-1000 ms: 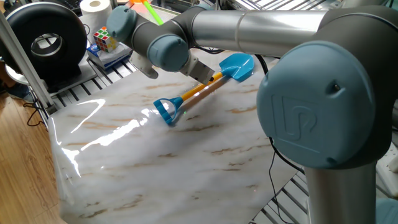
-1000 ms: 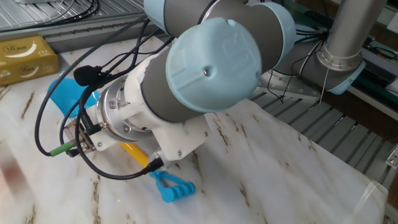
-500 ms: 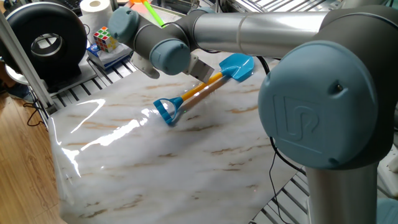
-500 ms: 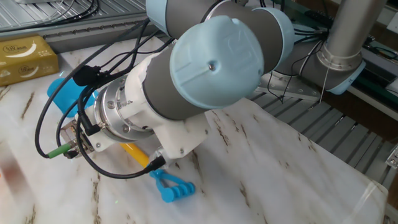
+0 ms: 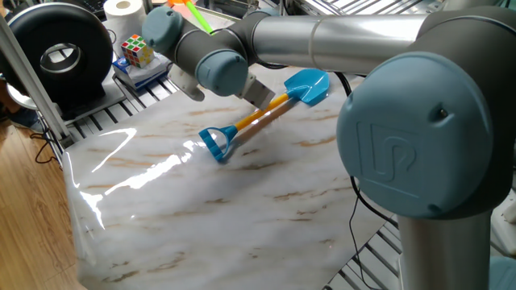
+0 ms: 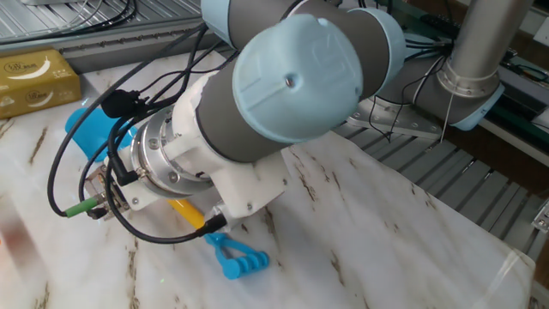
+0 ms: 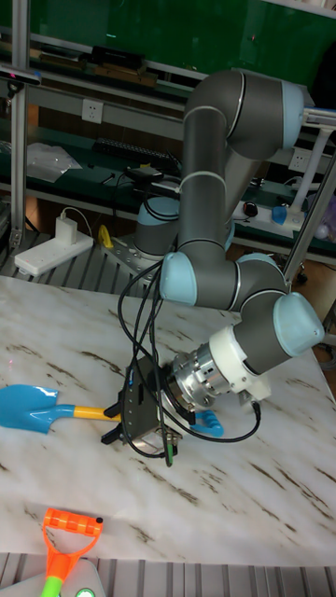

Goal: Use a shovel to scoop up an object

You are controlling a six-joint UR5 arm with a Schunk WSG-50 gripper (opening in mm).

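Basically gripper [image 7: 119,412] looks clamped on the shovel [image 5: 266,112] shaft mid-length, blade low at the counter [image 5: 201,209], tan block [image 6: 34,77] just past it at the edge; shallow grip could let the shaft twist and shove the block off.

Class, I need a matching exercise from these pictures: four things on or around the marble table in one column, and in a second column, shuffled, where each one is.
Things:
1. shovel
2. tan block
3. puzzle cube
4. paper roll

Places:
A. on a dark blue item by the slatted edge of the table
B. lying on the marble, shaft under the tool
C. behind the cube, at the top of the picture
D. at the far corner, beyond the blue blade

Pairs: 1-B, 2-D, 3-A, 4-C
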